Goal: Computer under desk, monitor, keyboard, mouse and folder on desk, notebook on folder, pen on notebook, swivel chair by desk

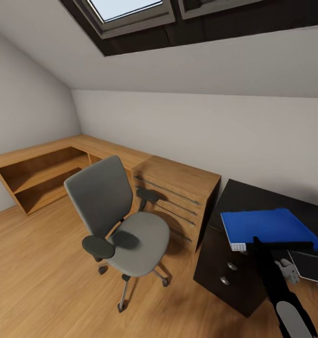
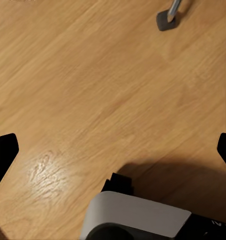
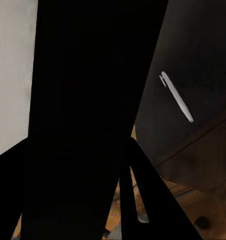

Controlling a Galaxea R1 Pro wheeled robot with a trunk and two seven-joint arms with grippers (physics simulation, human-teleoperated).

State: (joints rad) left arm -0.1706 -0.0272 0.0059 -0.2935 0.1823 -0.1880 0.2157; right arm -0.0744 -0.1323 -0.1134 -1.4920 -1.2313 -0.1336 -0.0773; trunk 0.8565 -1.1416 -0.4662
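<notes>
The blue folder [image 1: 271,226] with white page edges lies flat over the black desk [image 1: 246,195], above its drawer unit with silver knobs [image 1: 231,266]. My right gripper [image 1: 261,242] is at the folder's near edge and looks shut on it. Whether the folder rests on the desktop I cannot tell. In the right wrist view a broad black shape blocks most of the picture, and the white pen [image 3: 176,96] lies on the black desk [image 3: 203,50] beyond it. The grey swivel chair [image 1: 119,220] stands empty on the floor, left of the desk. My left gripper [image 2: 113,150] hangs open over bare floor.
Low wooden shelving [image 1: 41,171] and a wooden drawer chest [image 1: 175,197] line the back wall behind the chair. A dark flat rectangle [image 1: 311,266] shows at the right edge. One chair castor [image 2: 166,20] and my own grey base [image 2: 138,220] sit near the left gripper.
</notes>
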